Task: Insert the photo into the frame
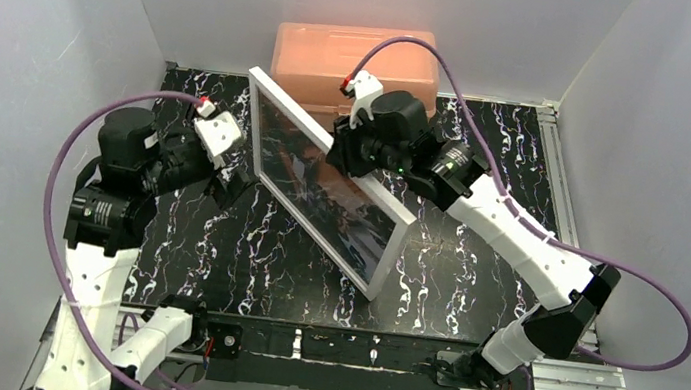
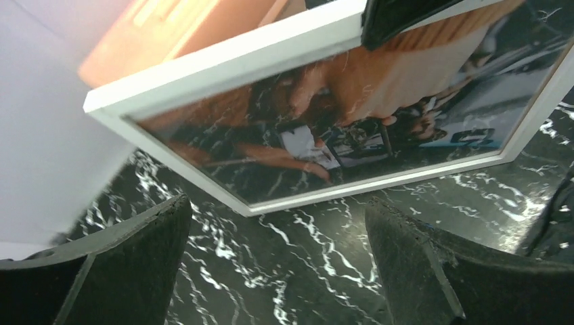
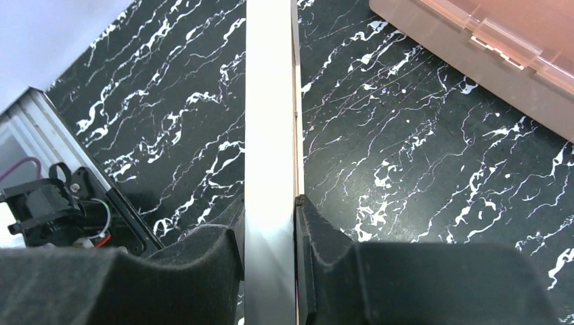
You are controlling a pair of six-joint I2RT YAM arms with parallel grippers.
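Pincers, right one first: clamping the white frame point(image 3: 269, 101) with right gripper point(image 3: 271, 223), squeezing its upper long rail from both faces, about midway along. Holding that frame up on edge and leaning, glossy front facing leftward, lower long rail in the air above the black marbled table point(image 1: 212, 258), no corner touching it. Carrying the photo point(image 2: 338, 128) inside the frame, reddish-brown, blue and white tones filling the opening. Next, left: standing with left gripper point(image 2: 274, 210) spread wide, gripping nothing, hovering high over the table just in front of the frame's picture side, apart from it. Farther out: sitting behind the frame by the back wall, an orange plastic box point(image 1: 340, 53), partly hidden by the right gripper. Enclosing the table on three sides, plain white walls point(image 1: 16, 61).
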